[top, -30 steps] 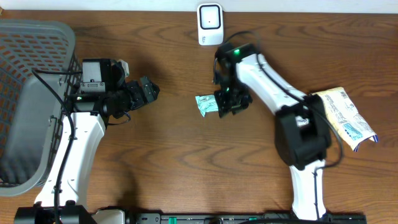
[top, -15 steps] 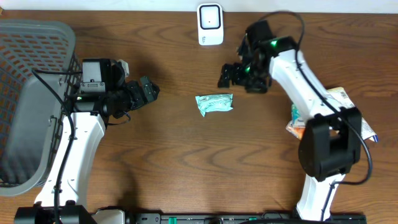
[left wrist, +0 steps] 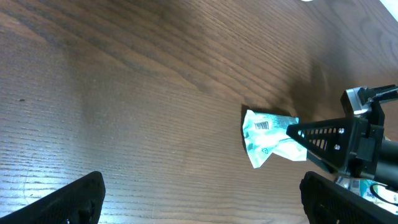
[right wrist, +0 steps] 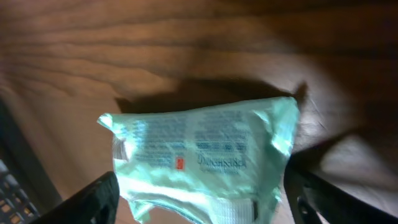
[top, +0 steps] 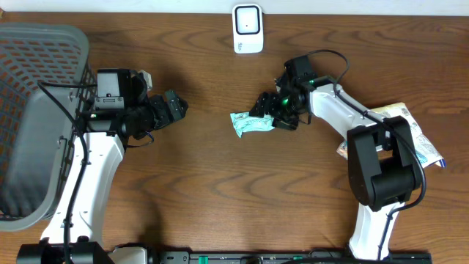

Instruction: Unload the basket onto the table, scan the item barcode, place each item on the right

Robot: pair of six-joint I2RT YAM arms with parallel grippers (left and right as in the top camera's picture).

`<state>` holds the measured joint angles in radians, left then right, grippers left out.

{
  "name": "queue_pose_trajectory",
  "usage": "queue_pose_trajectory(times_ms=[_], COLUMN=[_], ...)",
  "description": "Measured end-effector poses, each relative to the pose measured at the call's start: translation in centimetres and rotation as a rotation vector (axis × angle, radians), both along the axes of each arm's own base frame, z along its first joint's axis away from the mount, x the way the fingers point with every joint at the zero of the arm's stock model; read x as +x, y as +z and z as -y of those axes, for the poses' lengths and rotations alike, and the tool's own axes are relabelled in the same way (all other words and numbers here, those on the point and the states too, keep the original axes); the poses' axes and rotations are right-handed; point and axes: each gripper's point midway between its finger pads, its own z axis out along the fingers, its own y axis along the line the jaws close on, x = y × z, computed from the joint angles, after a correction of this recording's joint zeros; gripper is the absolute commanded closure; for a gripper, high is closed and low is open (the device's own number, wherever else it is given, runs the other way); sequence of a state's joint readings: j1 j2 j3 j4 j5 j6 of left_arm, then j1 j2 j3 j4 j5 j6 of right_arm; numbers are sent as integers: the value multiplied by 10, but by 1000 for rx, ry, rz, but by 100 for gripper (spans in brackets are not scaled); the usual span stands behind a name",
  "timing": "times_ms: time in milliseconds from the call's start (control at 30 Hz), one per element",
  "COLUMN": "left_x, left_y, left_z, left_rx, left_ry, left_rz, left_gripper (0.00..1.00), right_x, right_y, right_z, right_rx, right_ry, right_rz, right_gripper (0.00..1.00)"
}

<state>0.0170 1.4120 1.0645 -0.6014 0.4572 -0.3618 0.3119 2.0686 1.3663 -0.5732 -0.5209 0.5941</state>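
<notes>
A crumpled mint-green packet (top: 251,122) lies on the wood table in the middle; in the left wrist view this packet (left wrist: 267,138) shows a small barcode near its top. My right gripper (top: 267,116) is low at the packet's right end, open, with a finger on either side of it. In the right wrist view the packet (right wrist: 205,155) fills the gap of the gripper (right wrist: 205,202). The white scanner (top: 248,28) stands at the back edge. My left gripper (top: 176,106) hovers open to the left, its jaws (left wrist: 202,199) wide apart over bare wood.
A grey wire basket (top: 44,44) fills the left edge of the table. A yellow-and-white food pouch (top: 412,136) lies at the right, behind the right arm. Cables loop over the right arm near the scanner.
My right gripper let go of the packet, rose toward the scanner, then came back down around the packet's right end. The packet stayed on the table. The left arm has not moved.
</notes>
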Motion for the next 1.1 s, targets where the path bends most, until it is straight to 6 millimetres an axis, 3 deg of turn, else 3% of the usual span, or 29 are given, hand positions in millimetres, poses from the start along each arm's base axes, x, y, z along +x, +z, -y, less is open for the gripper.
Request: queue_pose_trajectory(times_ms=[367,567,700,1100], left_x=[0,0,0,0], left_y=[0,0,0,0], left_z=[0,0,0,0], left_rx=[0,0,0,0], left_ry=[0,0,0,0], left_rz=[0,0,0,0], left_gripper=[1,1,1,1], right_x=[3,0,0,-2], right_y=[-6,-14,-14,-9], right_z=[-5,-9,-10,-14], right_rx=[60,87,95,129], right_ry=[-30,-31,-33,105], right_rz=[50,38,31,104], right_gripper=[45,83,99,99])
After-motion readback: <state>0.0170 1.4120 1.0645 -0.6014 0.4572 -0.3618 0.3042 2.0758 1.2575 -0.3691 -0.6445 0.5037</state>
